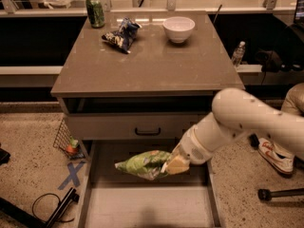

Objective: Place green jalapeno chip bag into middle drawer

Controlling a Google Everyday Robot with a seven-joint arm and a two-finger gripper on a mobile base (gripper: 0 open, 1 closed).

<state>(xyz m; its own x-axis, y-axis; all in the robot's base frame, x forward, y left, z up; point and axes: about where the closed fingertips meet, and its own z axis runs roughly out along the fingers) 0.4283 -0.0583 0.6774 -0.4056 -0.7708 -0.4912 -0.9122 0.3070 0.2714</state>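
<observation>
The green jalapeno chip bag (141, 164) hangs sideways in my gripper (174, 166), which is shut on the bag's right end. The white arm reaches in from the right. The bag is held just above the rear part of the open middle drawer (147, 207), which is pulled out at the bottom of the cabinet and shows a pale flat floor. Whether the bag touches the floor cannot be told. Above it is a closed drawer front with a black handle (147, 131).
On the cabinet top stand a green can (95, 11), a dark blue-and-white bag (121, 33) and a white bowl (178, 28). A wire basket (64, 139), blue tape cross (71, 175) and black cable lie left on the floor. A person's shoe (274, 154) is right.
</observation>
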